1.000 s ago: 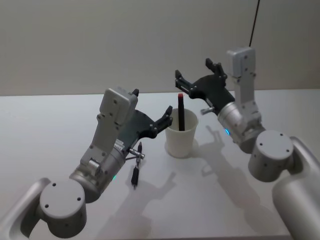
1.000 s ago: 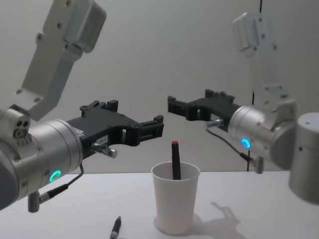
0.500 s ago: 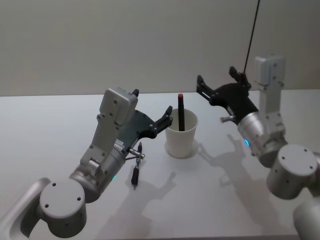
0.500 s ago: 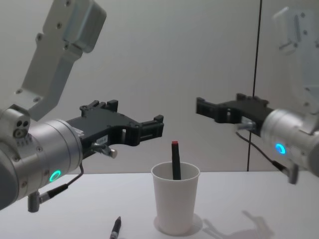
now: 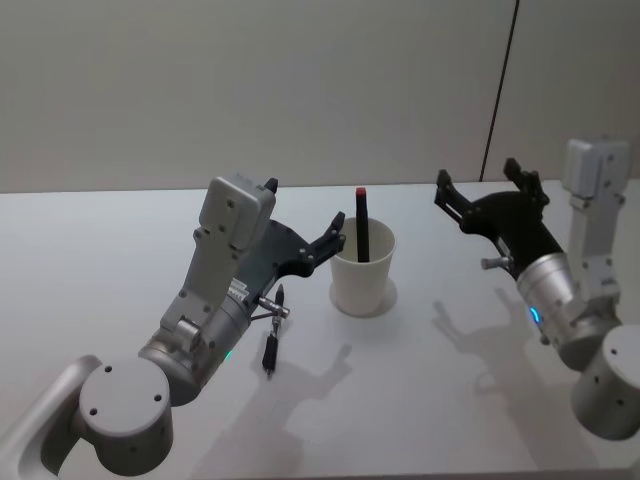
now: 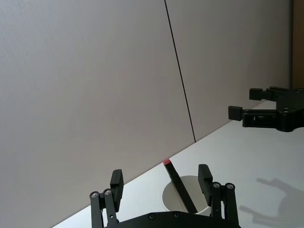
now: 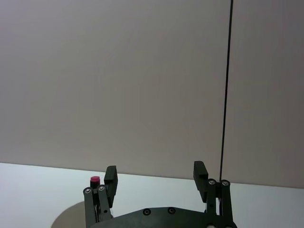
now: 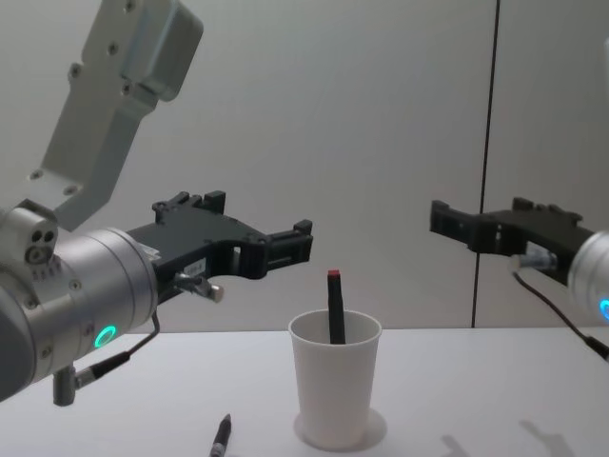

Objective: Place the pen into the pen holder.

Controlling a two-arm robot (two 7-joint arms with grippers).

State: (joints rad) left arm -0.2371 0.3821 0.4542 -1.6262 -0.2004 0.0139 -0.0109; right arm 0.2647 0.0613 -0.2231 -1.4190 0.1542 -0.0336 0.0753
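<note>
Smooth, matte white table [image 5: 100, 250], backed by a plain grey wall [image 5: 250, 90] split by one thin dark vertical seam [image 5: 500, 90]. In the middle the pen holder [image 5: 362, 285], a tapered white paper cup with a rolled rim, stands upright. The pen [image 5: 362, 225], slim, dark and red-capped, leans inside it. A second dark pen [image 5: 272, 340] lies flat, near-left of the cup. The left gripper [image 5: 328, 240] hovers just left of the rim, black fingers spread, empty. The right gripper [image 5: 478, 178] hangs well off right, also spread, holding nothing.
</note>
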